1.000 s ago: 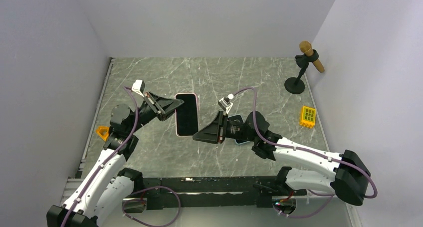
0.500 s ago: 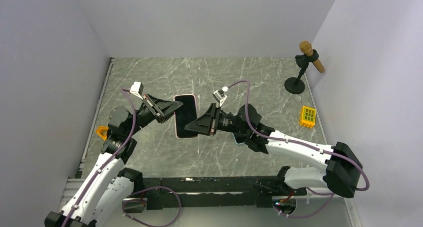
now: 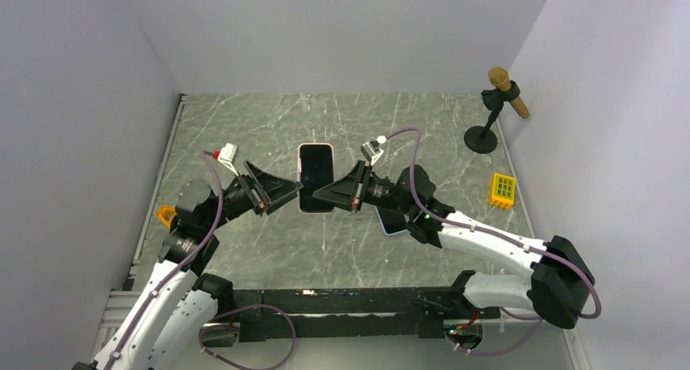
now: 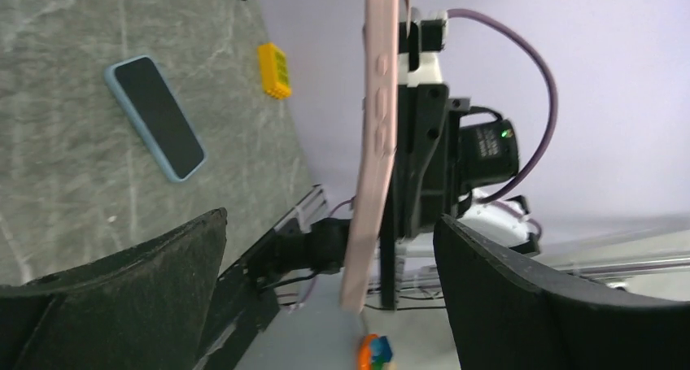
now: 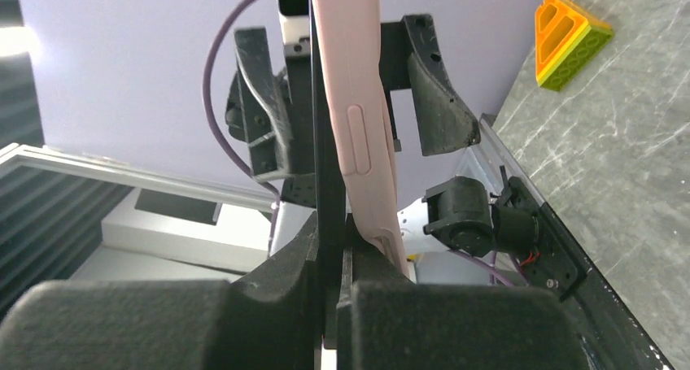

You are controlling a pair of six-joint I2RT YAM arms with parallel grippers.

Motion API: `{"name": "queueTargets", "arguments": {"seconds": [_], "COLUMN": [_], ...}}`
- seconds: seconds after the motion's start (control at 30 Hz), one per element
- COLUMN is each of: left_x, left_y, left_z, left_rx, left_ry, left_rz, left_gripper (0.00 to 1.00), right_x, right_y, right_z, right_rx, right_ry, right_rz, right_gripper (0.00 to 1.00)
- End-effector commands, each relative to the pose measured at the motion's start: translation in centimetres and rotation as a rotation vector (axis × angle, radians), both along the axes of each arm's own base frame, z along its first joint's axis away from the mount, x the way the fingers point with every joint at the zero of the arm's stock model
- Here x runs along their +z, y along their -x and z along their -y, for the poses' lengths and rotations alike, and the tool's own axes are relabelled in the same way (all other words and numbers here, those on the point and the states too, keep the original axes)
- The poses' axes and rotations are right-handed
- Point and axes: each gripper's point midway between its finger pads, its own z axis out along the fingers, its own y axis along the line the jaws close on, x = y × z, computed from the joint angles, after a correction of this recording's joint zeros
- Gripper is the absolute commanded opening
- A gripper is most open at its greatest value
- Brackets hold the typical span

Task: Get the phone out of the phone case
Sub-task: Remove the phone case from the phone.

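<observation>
A phone in a pink phone case (image 3: pixel 316 177) is held above the table between my two grippers, screen up in the top view. My right gripper (image 3: pixel 324 194) is shut on its lower right edge. In the right wrist view the dark phone (image 5: pixel 326 142) is pinched between the fingers, and the pink case (image 5: pixel 355 102) curls away from it just beside the right finger. My left gripper (image 3: pixel 290 193) stands open at the phone's left edge. In the left wrist view the case (image 4: pixel 376 126) shows edge-on between the wide-apart fingers (image 4: pixel 122 297), touching neither.
A second phone in a light blue case (image 3: pixel 392 220) lies flat on the marble table (image 3: pixel 244 134) under my right arm. A yellow block (image 3: pixel 503 190) sits at the right, an orange block (image 3: pixel 167 216) at the left edge, and a microphone on a stand (image 3: pixel 496 102) at the back right.
My left gripper has opened and let go of the phone. My right gripper has closed on its edge. The phone has shifted right and turned more upright.
</observation>
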Motion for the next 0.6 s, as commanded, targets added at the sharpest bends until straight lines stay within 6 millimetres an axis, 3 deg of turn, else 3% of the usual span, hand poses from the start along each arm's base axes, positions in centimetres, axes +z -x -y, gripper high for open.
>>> {"name": "queueTargets", "arguments": {"seconds": [0.0, 0.17, 0.37, 0.5, 0.57], "left_x": [0.5, 0.7, 2.3, 2.2, 1.7], "left_y": [1.6, 3.2, 4.6, 4.7, 4.7], "left_z": [-1.2, -1.1, 0.2, 0.9, 1.3], "left_rx": [0.017, -0.029, -0.123, -0.150, -0.161], "left_ry": [-0.143, -0.143, -0.085, -0.108, -0.113], "left_rz": [0.155, 0.245, 0.322, 0.321, 0.307], "left_gripper": [1.00, 0.95, 0.92, 0.93, 0.83], "right_x": [6.0, 6.7, 6.9, 7.0, 7.0], "right_y": [1.6, 1.7, 1.6, 1.5, 1.4], "right_z": [3.1, 4.1, 3.7, 3.5, 3.5], "right_rx": [0.011, 0.002, 0.024, 0.033, 0.032], "right_ry": [-0.179, -0.187, -0.207, -0.220, -0.227], "right_rz": [0.103, 0.128, 0.128, 0.121, 0.118], "right_gripper": [0.00, 0.00, 0.00, 0.00, 0.00]}}
